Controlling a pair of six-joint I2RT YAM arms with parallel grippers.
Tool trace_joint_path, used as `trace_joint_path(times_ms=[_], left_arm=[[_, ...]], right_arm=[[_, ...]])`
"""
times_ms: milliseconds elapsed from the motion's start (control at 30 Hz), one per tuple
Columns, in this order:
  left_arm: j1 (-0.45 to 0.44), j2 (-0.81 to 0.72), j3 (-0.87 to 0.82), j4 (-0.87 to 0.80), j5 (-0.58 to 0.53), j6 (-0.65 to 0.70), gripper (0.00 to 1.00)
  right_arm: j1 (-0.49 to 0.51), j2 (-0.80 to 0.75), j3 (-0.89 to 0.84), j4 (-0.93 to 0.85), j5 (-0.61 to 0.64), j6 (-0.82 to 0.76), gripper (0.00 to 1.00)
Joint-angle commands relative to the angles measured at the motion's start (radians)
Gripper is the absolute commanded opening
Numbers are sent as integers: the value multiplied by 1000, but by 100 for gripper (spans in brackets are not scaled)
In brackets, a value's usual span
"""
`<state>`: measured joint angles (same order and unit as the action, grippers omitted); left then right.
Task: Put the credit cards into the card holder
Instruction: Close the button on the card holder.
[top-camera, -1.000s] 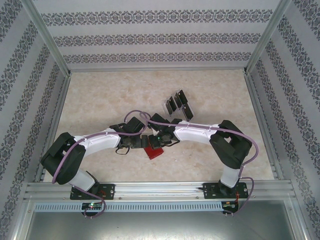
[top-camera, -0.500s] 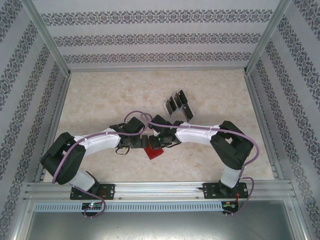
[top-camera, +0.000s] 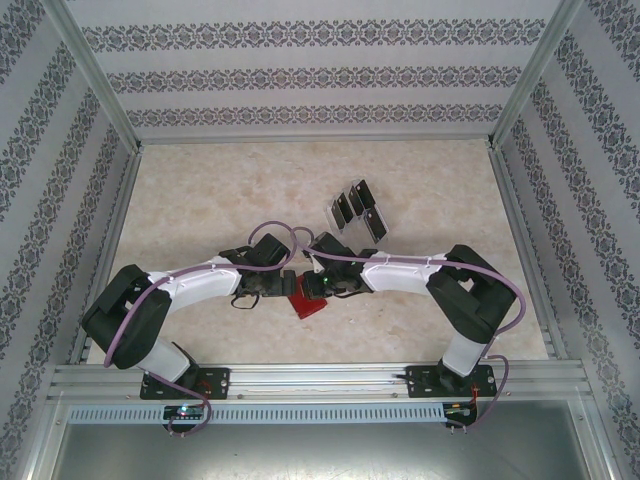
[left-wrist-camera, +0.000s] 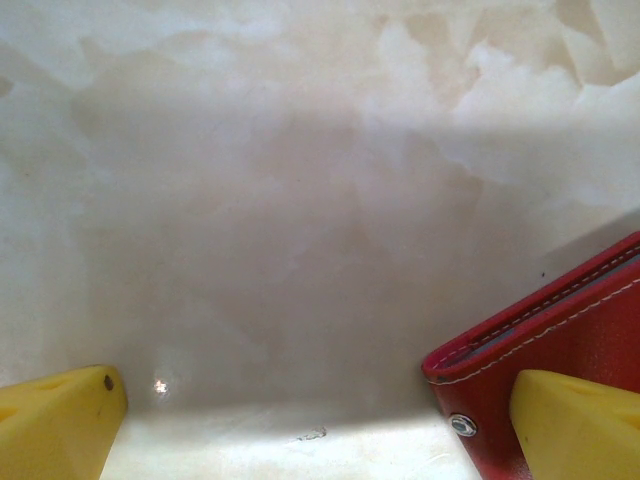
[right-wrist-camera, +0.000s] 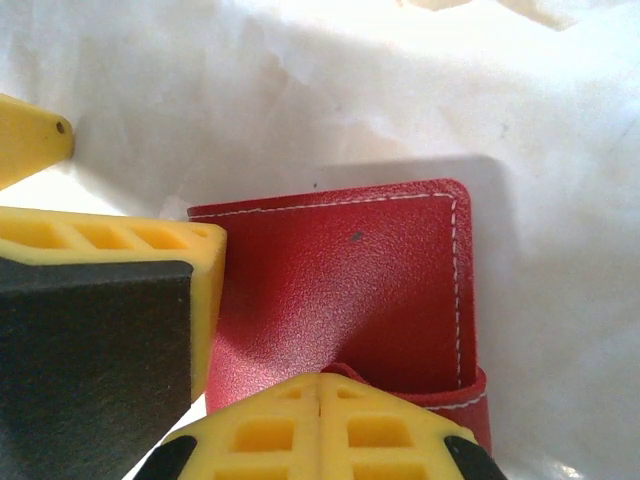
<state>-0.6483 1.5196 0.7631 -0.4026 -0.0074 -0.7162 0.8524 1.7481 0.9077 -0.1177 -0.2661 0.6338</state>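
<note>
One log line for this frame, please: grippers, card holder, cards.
left gripper: open, one finger over corner of card holder | right gripper: shut, tips above card holder | credit cards: standing in clear rack

Pale marble-patterned desk (top-camera: 200, 200), cream with soft beige veining and a slight sheen. Near its middle, toward the front edge, a small red card holder (top-camera: 308, 304) lies flat on the surface, folded, outer side up. It has white stitching along its edges and a metal snap stud at one corner. Farther back and slightly right, apart from it, a clear rack (top-camera: 355, 213) stands on the desk. Several small black credit cards (top-camera: 375, 222) stand propped upright in it.
</note>
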Motion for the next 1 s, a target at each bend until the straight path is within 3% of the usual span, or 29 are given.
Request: trace_joint_path(times_ms=[0,967], left_arm=[[-13,2,-15,-15,9,-11,100],[-13,-15,-17,-24,2,-8,100]], right_arm=[[-19,127,-96,-103,91,27,0],[-43,80,-209,-138,103,101,0]])
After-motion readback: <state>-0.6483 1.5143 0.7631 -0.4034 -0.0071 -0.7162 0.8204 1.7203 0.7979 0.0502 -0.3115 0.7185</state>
